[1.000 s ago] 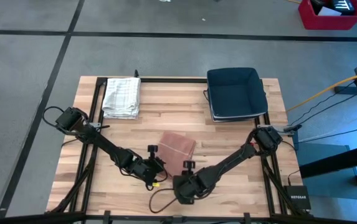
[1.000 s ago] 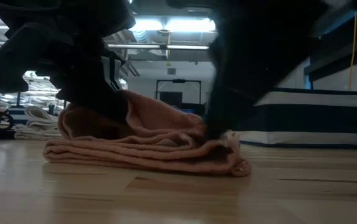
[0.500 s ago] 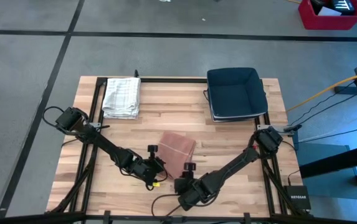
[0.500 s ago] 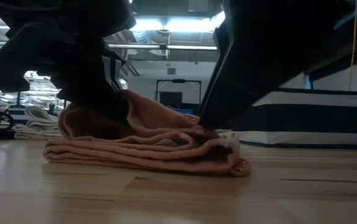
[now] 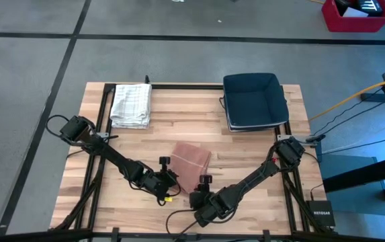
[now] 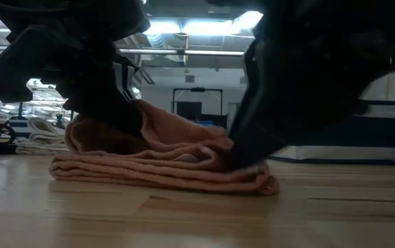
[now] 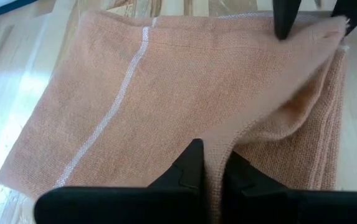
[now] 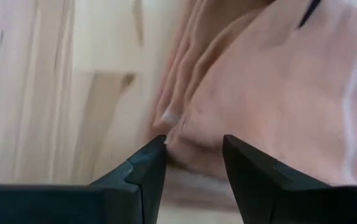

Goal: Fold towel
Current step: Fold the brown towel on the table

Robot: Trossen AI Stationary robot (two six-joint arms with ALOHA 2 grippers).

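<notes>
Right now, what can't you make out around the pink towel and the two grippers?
- High view: left gripper and right gripper fingertips are too small to read against the pink towel.
- Low view: the dark arms hide the towel's top and both contact points.
- Right wrist view: motion blur; whether the open fingers touch cloth is unclear.
- Navy bin: contents unclear.

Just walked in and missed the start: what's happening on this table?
Two robot arms are folding a salmon-pink towel at the front of the wooden table. The left gripper is shut on a fold of the towel's near edge. The right gripper is open at the towel's other near corner, its fingers straddling the edge without gripping. A folded checked cloth and a dark blue bin sit at the back.
</notes>
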